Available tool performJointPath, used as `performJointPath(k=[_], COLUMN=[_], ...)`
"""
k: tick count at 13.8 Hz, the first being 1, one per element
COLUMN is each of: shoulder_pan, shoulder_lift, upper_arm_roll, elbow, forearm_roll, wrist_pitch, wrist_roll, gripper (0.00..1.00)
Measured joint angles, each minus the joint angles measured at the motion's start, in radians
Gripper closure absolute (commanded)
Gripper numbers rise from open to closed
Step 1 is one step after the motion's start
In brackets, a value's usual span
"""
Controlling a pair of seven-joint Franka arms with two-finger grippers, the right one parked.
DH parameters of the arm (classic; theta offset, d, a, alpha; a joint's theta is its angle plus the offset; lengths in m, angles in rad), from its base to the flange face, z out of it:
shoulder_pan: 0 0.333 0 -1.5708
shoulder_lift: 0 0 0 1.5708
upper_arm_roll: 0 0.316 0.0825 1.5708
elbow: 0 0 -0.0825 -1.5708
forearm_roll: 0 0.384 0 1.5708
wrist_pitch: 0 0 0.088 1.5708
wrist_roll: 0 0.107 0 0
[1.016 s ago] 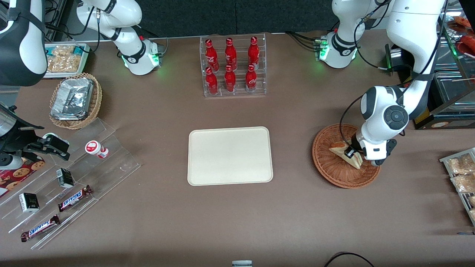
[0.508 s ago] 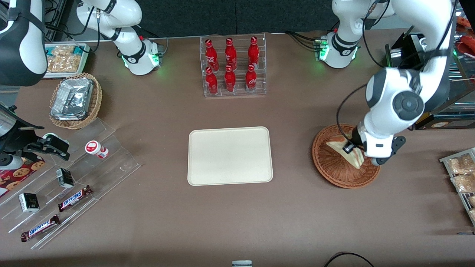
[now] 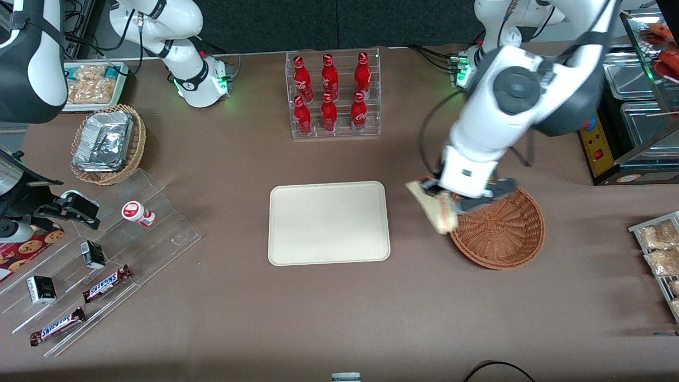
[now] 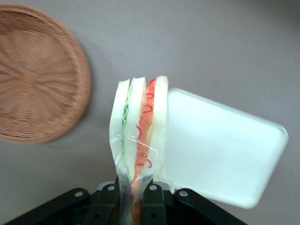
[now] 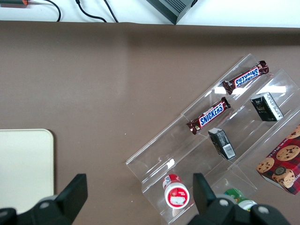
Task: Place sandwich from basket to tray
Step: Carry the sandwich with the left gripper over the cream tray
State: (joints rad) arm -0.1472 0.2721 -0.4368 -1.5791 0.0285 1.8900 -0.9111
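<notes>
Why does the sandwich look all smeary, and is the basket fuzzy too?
Front view: the sandwich in the gripper is motion-smeared; the basket looks sharp there. Left wrist view: the sandwich is crisp, while the basket's weave and the tray look blurred.

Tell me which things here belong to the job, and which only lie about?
Job: sandwich, held in the gripper between basket and tray.
Lying about: cola bottles, chocolate bars, foil packs.
</notes>
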Motion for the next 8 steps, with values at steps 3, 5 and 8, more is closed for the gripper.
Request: performJointPath(k=[3, 5, 8], shoulder_pan=[-0.104, -0.174, -0.254], shoulder_lift=[0.116, 0.204, 0.359], upper_arm_roll=[-0.016, -0.016, -0.013], elbow=[0.095, 0.171, 0.294], forearm_roll=[0.074, 0.095, 0.174], wrist_pitch=[0.0, 0.001, 0.002], wrist_roll=[0.082, 0.104, 0.116], gripper=[0.9, 0.9, 0.9])
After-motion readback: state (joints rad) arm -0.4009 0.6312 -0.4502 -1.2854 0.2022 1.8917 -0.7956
